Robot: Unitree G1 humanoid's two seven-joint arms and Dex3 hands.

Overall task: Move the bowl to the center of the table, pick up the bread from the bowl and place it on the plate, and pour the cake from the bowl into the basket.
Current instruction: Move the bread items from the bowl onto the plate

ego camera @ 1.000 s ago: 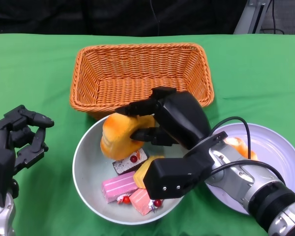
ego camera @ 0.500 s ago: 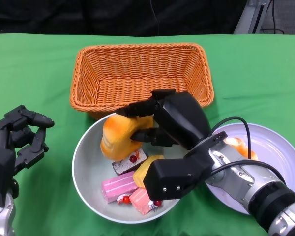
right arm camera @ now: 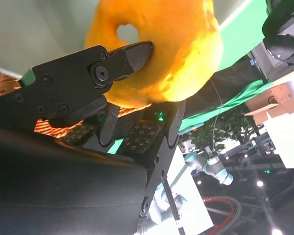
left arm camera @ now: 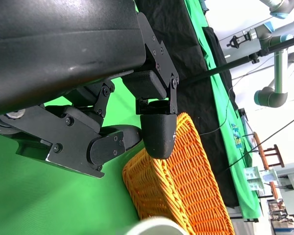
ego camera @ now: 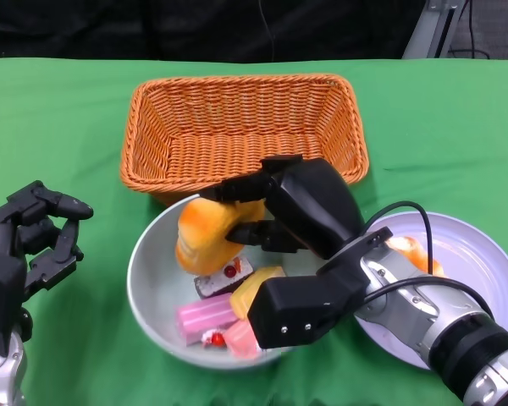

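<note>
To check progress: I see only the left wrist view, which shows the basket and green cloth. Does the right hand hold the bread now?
Observer: Yes. In the head view the right hand grips the orange bread at the far side of the bowl.
Operator: Is anything on the plate?
Observer: The plate carries one orange piece, partly hidden behind the right forearm.
Operator: And where are the cakes?
Observer: The cake pieces lie in the bowl, beside the bread. No food shows inside the basket.
</note>
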